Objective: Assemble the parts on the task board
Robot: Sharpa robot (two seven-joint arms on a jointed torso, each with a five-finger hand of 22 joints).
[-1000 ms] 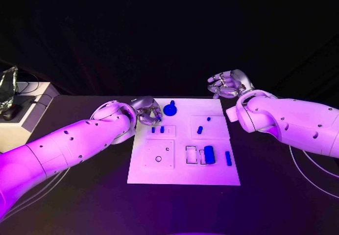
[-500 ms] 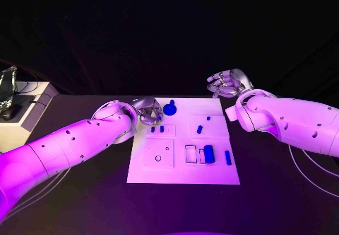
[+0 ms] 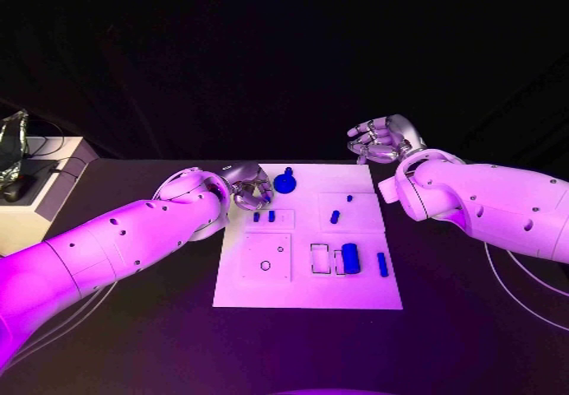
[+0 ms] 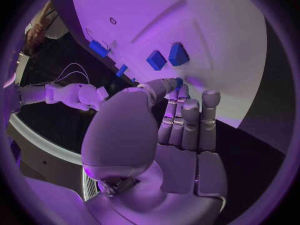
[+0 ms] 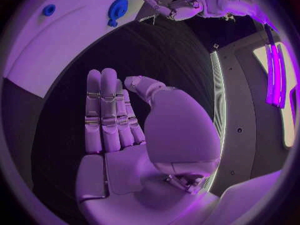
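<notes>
Parts [image 3: 350, 257] mostly lie loose on your task board [image 3: 308, 292]; assembly looks barely begun. Left hand [image 3: 250, 193] hovers with fingers curled around a small blue part; right hand [image 3: 380, 141] curled, empty.

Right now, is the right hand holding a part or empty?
Empty. The silver right hand shows a bare palm in its wrist view, fingers side by side with nothing between them, raised beyond the white task board's far corner.
</notes>
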